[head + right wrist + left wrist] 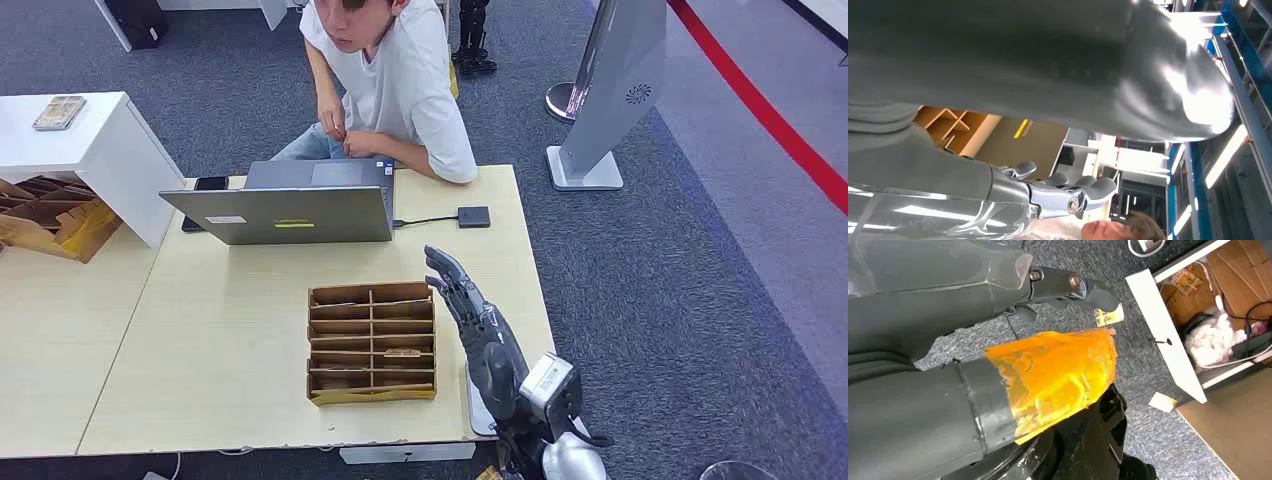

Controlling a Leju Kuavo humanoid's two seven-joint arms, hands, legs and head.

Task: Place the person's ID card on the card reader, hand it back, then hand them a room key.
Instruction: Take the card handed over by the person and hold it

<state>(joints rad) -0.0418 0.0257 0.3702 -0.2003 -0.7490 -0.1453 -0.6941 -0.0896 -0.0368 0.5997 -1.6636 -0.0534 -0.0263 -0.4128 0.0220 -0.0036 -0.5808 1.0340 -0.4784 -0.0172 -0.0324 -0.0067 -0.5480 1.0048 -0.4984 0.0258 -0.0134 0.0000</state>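
A pale wooden surface (pixel 230 330) stood in front of the robot. On it sat a brown tray (pixel 371 342) split into rows of small compartments, with one card (pixel 402 352) lying in a compartment on the tray's right side, toward the robot. Whether this was a room key could not be told.

The right hand (pixel 470 315) was raised over the surface's right edge, just beside the tray, its fingers stretched out and spread, holding nothing. From the right wrist, those fingers (pixel 1068 187) looked slightly curled and apart.

The left hand (pixel 998 330) hung low over grey carpet. Its thumb (pixel 1063 367) was wrapped in orange tape, and the fingers (pixel 1073 287) pinched a small card (pixel 1109 316) at their tips.

Beyond the tray stood an open laptop (pixel 290 205), with a small dark card reader (pixel 474 216) cabled to it at its right. A person (pixel 385 80) in a white shirt sat behind the laptop, leaning forward.
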